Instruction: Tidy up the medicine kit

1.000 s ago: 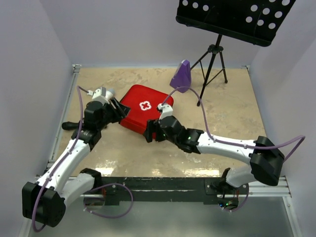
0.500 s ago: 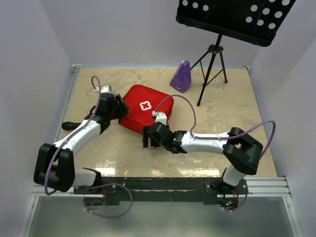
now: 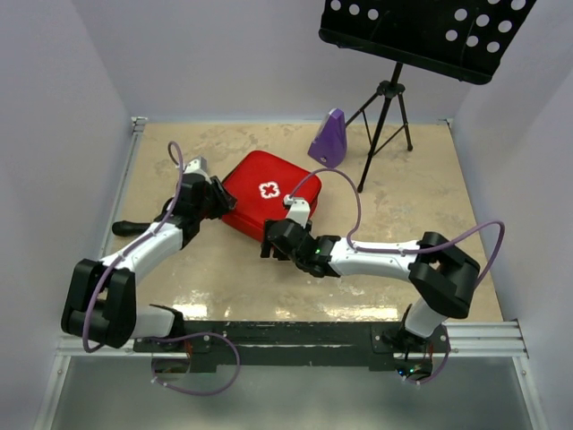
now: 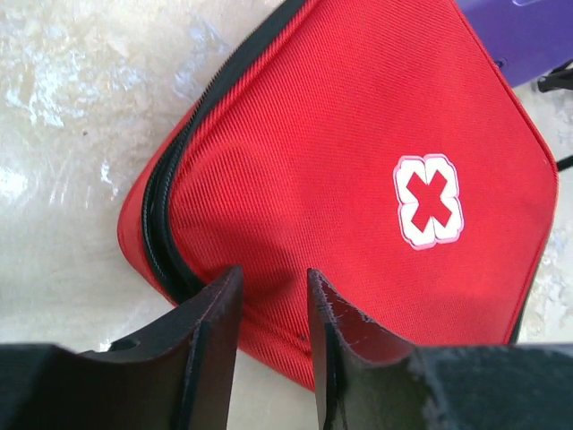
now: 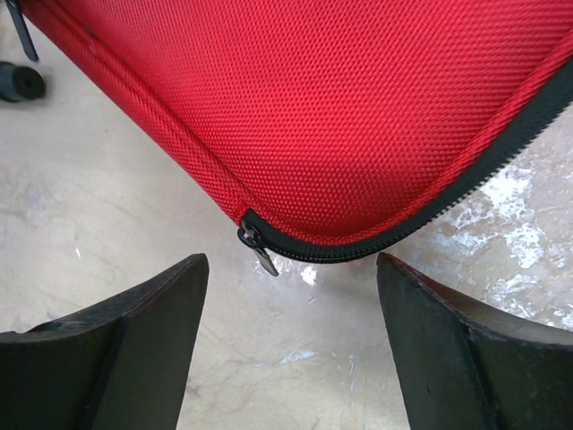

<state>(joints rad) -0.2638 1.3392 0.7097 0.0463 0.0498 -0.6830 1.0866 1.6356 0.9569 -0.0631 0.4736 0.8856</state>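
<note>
Kit [image 3: 266,199] lies closed, cross up, on the worktop [image 3: 403,197] left of centre, turned diamond-wise with one corner toward the arm bases. Zip pull [image 5: 258,249] sits at that near corner, hanging off the black zip line onto the worktop. Right hand [image 5: 288,269] is low and just short of this corner, released, jaws wide and nothing between them; the pull lies straight ahead in the gap, a shade left of centre. Left hand [image 4: 271,278] is at the kit's left corner, over the red edge beside the zip. Its jaws stand narrow with fabric showing between them; cannot tell if they pinch it. Judgement: the right hand is nearer the pull, needing a short advance, while the left looks placed to steady the case. Purple metronome [image 3: 329,139] stands beyond the kit, apart from it.
</note>
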